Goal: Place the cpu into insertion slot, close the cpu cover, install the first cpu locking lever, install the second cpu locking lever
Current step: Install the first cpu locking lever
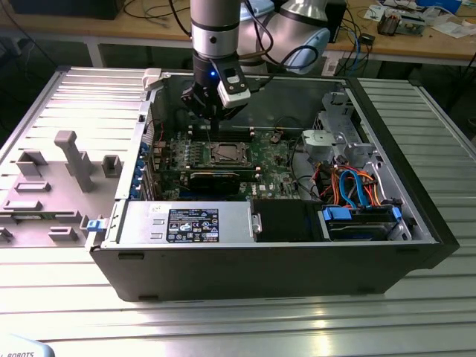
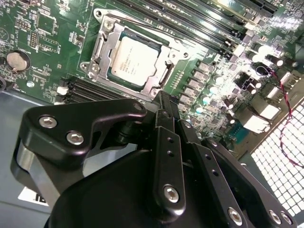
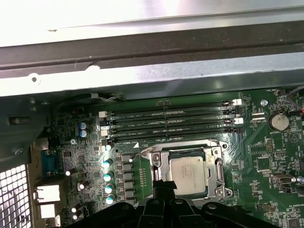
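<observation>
— Where's the cpu [image 2: 134, 61]?
— In the slot [image 1: 226, 154], lying flat with its silver top up. That puts it in the far part of the case [image 1: 260, 268], toward the exterior view's left.
— And the cover [image 2: 162, 78]?
— Down. The frame lies flat along the chip's edges, and the metal top shows through its window in both wrist views.
— What about the gripper [image 2: 164, 99]?
— It hangs over the board [image 2: 47, 47] from the far side. Its fingers [image 2: 167, 142] are pressed together with nothing between them.
— How close is it to the slot?
— The tip is just beside a corner of the cover. I can't tell whether it touches the metal there.
— Anything else near it?
— Long black memory slots [image 3: 171, 121] run just beside the slot.
</observation>
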`<state>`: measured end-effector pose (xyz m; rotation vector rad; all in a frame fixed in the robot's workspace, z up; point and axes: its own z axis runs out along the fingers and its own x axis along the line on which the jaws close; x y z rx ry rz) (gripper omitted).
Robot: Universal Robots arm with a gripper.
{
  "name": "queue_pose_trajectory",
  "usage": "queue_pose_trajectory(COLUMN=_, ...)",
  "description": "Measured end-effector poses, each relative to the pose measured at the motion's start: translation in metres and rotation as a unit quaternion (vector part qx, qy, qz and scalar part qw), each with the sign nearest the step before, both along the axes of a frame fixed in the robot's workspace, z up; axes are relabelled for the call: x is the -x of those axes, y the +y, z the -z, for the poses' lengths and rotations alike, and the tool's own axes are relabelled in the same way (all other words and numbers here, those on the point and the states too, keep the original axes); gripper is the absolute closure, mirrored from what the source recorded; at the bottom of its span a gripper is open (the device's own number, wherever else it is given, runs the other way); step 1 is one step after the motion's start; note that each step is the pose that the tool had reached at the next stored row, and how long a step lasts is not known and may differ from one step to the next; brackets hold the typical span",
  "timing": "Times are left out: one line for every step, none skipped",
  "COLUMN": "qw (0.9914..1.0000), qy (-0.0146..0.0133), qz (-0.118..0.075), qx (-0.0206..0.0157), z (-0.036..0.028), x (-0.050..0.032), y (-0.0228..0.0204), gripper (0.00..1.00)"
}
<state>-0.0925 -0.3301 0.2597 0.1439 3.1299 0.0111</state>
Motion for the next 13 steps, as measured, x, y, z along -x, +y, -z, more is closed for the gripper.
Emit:
queue_pose_trajectory(qw=1.00000, qy=0.0001, qz=-0.002, qx=-0.0003, z=0.0000, x=0.0007, y=0.0000, gripper=0.89)
queue_pose_trajectory(qw=0.99997, qy=0.0000, qz=-0.008, qx=-0.0004, z=0.0001, x=0.0009, y=0.0000, gripper=0.89)
queue_pose_trajectory(qw=0.99981, qy=0.0000, qz=-0.020, qx=-0.0004, z=0.0001, x=0.0010, y=0.0000, gripper=0.89)
queue_pose_trajectory(qw=0.99959, qy=0.0001, qz=-0.029, qx=-0.0004, z=0.0002, x=0.0011, y=0.0000, gripper=0.89)
queue_pose_trajectory(qw=0.99916, qy=0.0001, qz=-0.041, qx=-0.0004, z=0.0003, x=0.0011, y=0.0000, gripper=0.89)
queue_pose_trajectory(qw=0.99881, qy=0.0001, qz=-0.049, qx=-0.0004, z=0.0003, x=0.0011, y=0.0000, gripper=0.89)
queue_pose_trajectory(qw=0.99848, qy=0.0000, qz=-0.055, qx=-0.0004, z=0.0005, x=0.0015, y=0.0000, gripper=0.89)
queue_pose_trajectory(qw=0.99818, qy=0.0000, qz=-0.060, qx=-0.0007, z=0.0007, x=0.0038, y=0.0000, gripper=0.89)
queue_pose_trajectory(qw=0.99805, qy=0.0000, qz=-0.062, qx=-0.0006, z=0.0007, x=0.0074, y=0.0000, gripper=0.89)
queue_pose_trajectory(qw=0.99803, qy=0.0000, qz=-0.063, qx=-0.0006, z=0.0007, x=0.0104, y=0.0000, gripper=0.89)
queue_pose_trajectory(qw=0.99802, qy=0.0000, qz=-0.063, qx=-0.0006, z=0.0008, x=0.0154, y=0.0000, gripper=0.89)
queue_pose_trajectory(qw=0.99800, qy=0.0000, qz=-0.063, qx=-0.0007, z=0.0008, x=0.0184, y=0.0000, gripper=0.89)
queue_pose_trajectory(qw=0.99792, qy=-0.0001, qz=-0.064, qx=-0.0008, z=0.0009, x=0.0196, y=0.0000, gripper=0.89)
